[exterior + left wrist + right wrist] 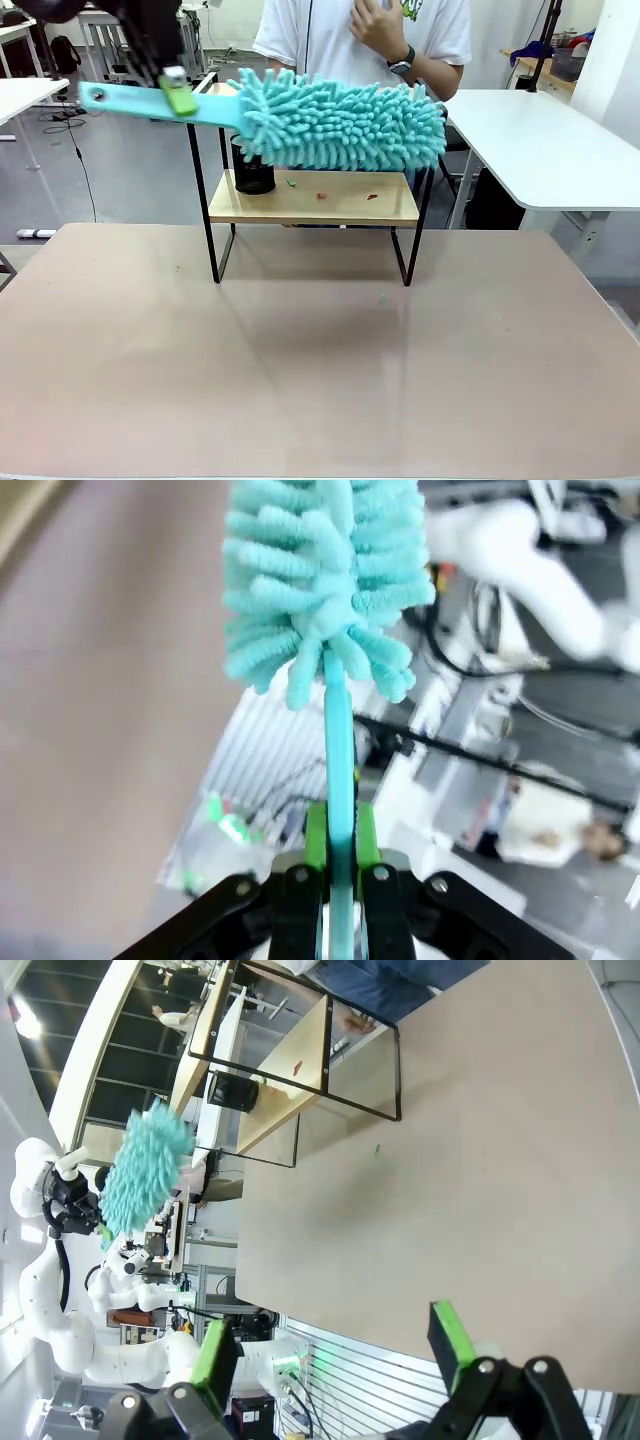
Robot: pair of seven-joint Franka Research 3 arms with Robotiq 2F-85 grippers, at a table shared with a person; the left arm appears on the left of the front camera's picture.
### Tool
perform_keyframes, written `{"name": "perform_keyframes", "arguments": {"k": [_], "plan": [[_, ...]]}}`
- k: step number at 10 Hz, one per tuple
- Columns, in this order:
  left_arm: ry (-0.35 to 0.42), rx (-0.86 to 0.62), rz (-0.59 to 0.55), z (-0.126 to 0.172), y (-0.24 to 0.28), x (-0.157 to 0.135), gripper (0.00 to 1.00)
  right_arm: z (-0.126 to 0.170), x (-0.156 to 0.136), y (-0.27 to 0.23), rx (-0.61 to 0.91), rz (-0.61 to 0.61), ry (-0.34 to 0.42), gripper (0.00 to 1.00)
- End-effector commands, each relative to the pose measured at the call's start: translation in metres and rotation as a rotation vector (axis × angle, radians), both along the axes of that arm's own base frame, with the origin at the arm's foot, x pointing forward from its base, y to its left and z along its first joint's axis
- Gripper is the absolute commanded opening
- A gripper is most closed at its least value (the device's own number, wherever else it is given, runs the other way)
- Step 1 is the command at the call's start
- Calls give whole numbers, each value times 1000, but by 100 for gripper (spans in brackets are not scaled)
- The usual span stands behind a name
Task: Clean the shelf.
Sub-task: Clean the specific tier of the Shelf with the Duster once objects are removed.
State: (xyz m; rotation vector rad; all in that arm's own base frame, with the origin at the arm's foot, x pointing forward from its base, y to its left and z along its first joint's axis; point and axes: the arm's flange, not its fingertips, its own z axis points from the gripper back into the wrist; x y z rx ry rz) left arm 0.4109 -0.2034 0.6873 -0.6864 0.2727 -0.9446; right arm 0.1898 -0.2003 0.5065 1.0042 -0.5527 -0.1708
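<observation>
The left gripper (178, 92) clamps the duster (340, 122) handle, fluffy head at three o'clock from it, fronting the shelf (312, 208). The right gripper (335, 1345) gapes wide above the table (500, 1160).

duster (340, 125) before shelf (345, 207), cup (253, 172) on shelf

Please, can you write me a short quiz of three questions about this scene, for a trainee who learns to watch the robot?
1. True or false: the left tool is shut on the handle of the duster.
2. What stands on the lower board of the shelf? A) black cup B) white plate C) blue bottle
3. Fill in: the right tool is ____ (open or shut).
Key: 1 true; 2 A; 3 open.
</observation>
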Motion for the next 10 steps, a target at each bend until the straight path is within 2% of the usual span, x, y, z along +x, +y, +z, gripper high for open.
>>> {"name": "perform_keyframes", "arguments": {"k": [1,4,5,7,8,10], "plan": [[8,-17,-35,7,15,2,12,3,2,0,0,7,-31,100],[17,-71,-9,10,23,6,12,3,2,0,0,7,-31,100],[-22,-116,59,17,45,0,12,3,2,0,0,7,-31,100],[-149,-255,330,34,129,-37,12,3,2,0,0,7,-31,100],[-194,-309,516,30,169,-59,12,3,2,0,0,7,-31,100],[-183,-404,808,-1,237,-91,12,3,2,0,0,7,-31,100]]}}
